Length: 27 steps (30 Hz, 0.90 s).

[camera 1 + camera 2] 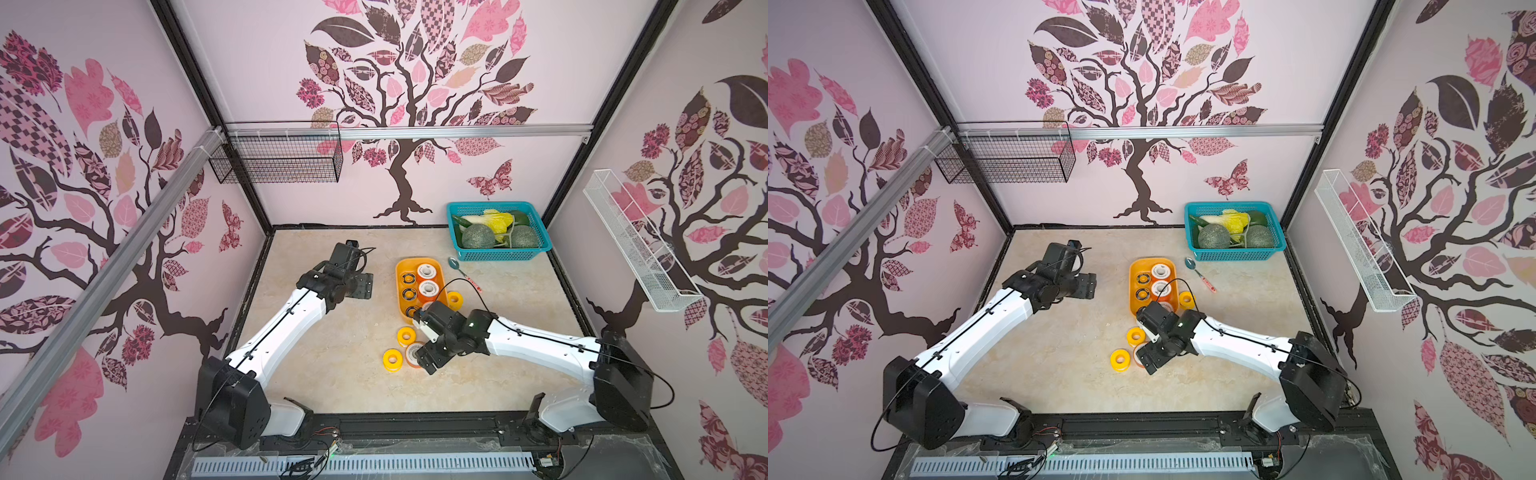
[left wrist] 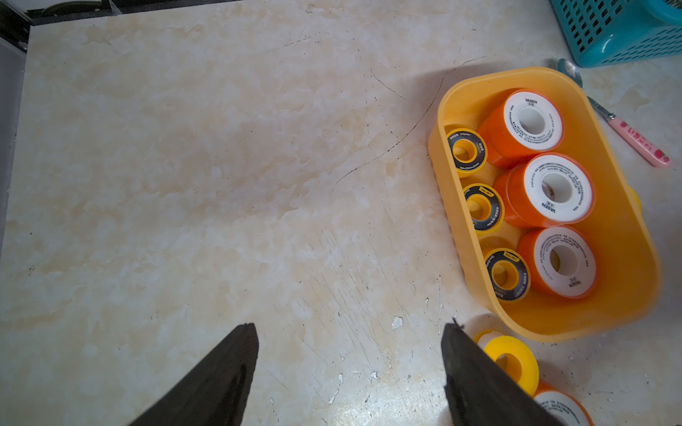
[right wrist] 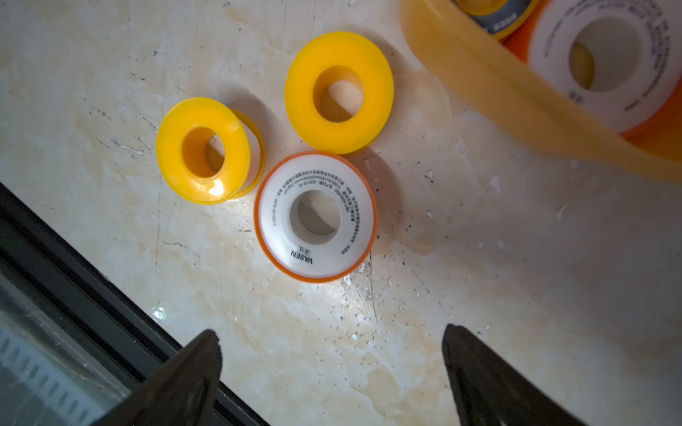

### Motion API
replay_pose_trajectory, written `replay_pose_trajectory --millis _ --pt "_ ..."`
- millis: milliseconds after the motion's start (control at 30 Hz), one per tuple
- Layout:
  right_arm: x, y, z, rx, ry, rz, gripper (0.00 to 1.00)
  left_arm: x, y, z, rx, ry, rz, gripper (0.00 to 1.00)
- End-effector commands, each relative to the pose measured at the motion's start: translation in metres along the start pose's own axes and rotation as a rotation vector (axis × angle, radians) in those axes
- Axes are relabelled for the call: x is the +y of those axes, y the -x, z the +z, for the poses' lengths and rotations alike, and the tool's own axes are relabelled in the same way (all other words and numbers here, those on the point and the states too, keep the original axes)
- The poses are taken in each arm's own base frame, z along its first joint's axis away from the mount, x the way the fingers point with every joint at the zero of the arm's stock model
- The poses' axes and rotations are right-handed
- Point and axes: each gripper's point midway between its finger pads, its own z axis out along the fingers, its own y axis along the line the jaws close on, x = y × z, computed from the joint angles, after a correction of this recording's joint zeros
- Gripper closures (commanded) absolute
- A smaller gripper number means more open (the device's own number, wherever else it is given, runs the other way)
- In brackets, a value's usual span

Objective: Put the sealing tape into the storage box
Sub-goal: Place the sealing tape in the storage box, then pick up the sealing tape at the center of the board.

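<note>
**Right gripper (image 3: 332, 335) spread wide and empty by three loose spools**

The right gripper stood with its jaws wide apart and nothing between them, low over the marbled tabletop (image 1: 332, 374) near the front edge. In the right wrist view, just ahead of its fingertips, a white-faced spool (image 3: 316, 217) with an orange rim lay flat on the table. A yellow spool (image 3: 205, 151) sat just beside it. A second yellow spool (image 3: 338, 92) lay close on its other side, nearer the tub. In both top views the gripper's body partly covered the white-faced spool.

Farther back stood the storage box (image 1: 398, 291), a yellow-orange tub whose near end was hidden under the right wrist in both top views. The left wrist view showed its contents. Three white-faced orange spools (image 2: 557, 188) ran in a row along one long wall. Three smaller black-ringed spools (image 2: 481, 208) ran along the other. A third yellow spool (image 1: 454, 300) lay on the table just outside the box's right wall.

The left gripper (image 2: 350, 328) was likewise spread and empty, held over bare table to the left of the box.

Beyond the box a teal spoon (image 1: 454, 263) with a pink handle lay between it and the teal basket (image 1: 498, 252) of vegetables in the back right corner. A black wire basket (image 1: 278, 162) hung from the back rail, and a white mesh basket (image 1: 636, 245) hung on the right wall.
</note>
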Motion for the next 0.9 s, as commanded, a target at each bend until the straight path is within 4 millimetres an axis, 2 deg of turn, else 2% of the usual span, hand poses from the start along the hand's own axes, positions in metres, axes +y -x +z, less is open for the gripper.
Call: replay_pose_trajectory --millis 0,200,467,733,867 --pt "0.006 0.015 0.004 -0.019 -0.017 -0.026 0.01 0.000 0.007 -0.002 -0.006 -0.003 -0.004 0.17" --pt "0.013 0.016 0.021 0.029 -0.025 -0.048 0.01 0.000 0.006 -0.001 -0.001 -0.005 -0.004 0.16" --pt "0.010 0.016 0.043 0.082 -0.095 -0.053 0.01 0.000 0.004 0.002 0.015 -0.002 -0.001 0.17" --pt "0.003 0.024 0.055 0.091 -0.158 -0.036 0.02 0.001 0.004 0.003 0.020 0.002 -0.002 0.17" --pt "0.009 0.026 0.058 0.092 -0.129 -0.035 0.06 0.001 0.003 0.003 0.024 0.000 -0.002 0.17"
